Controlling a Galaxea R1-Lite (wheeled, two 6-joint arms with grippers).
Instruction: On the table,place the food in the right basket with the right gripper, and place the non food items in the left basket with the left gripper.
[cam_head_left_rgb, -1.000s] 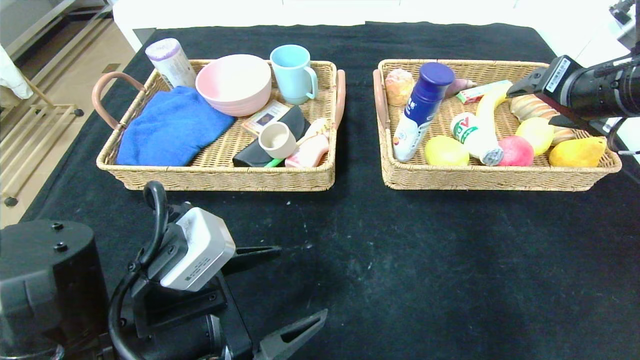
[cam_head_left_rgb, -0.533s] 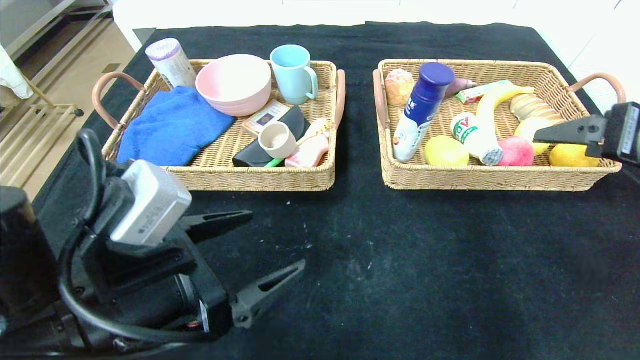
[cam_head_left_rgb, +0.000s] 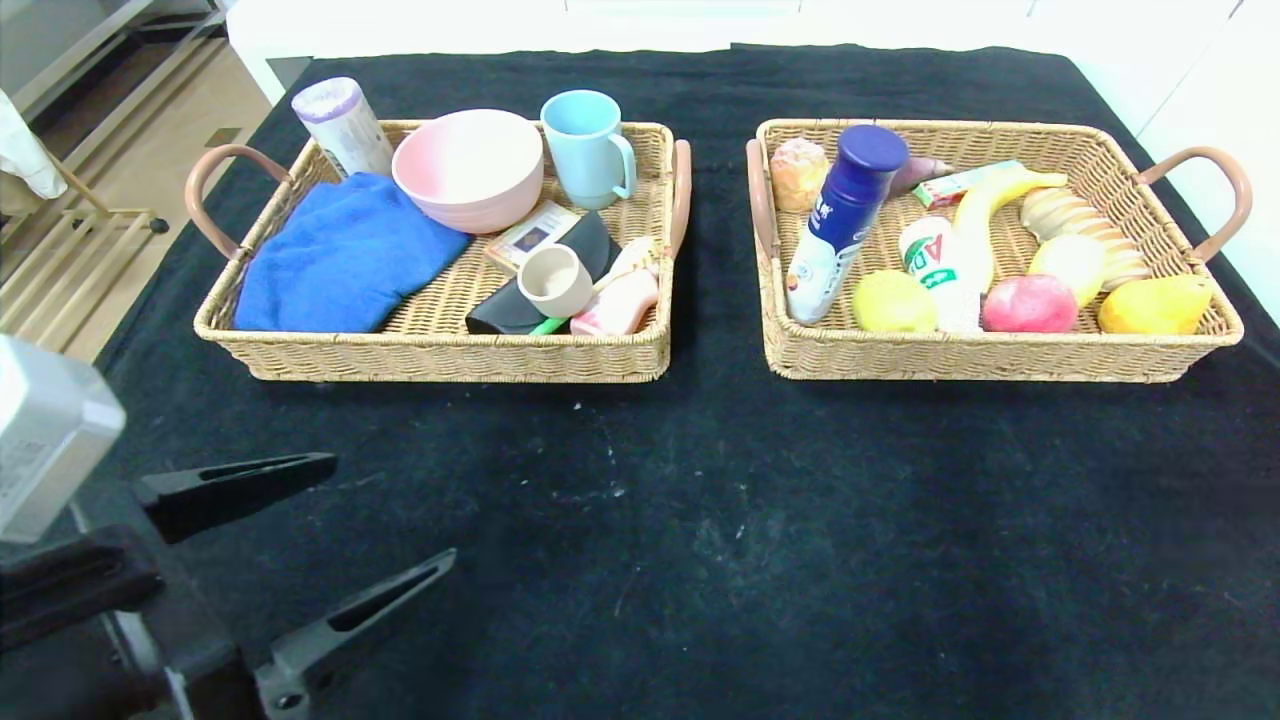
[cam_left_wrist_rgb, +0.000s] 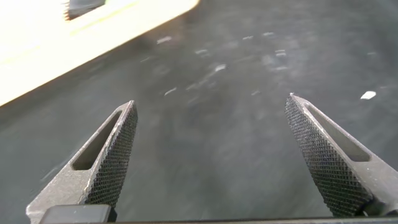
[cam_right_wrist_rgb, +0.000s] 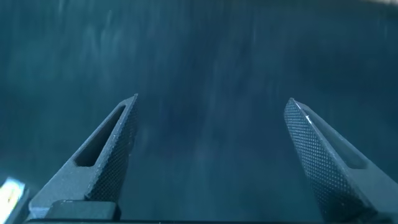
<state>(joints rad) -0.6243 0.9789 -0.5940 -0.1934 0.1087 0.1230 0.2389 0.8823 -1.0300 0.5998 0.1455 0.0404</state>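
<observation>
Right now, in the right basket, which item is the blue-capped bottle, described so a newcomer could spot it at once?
Start at the right basket, the one holding fruit and bread. Go to its end nearest the left basket: the bottle leans there beside a bun, above a lemon. It is the tallest thing in the basket, white-bodied with a dark blue cap and upper part.

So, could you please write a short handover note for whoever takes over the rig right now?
Left gripper: open, empty, low over the near left of the black table.
Right gripper: open, empty, out of the head view, over dark cloth.
Left basket: blue towel, pink bowl, light blue mug, other non-food.
Right basket: banana, red apple, blue-capped bottle, more food.
Done: no loose items visible on the table.
Left: nothing visible to sort.
</observation>
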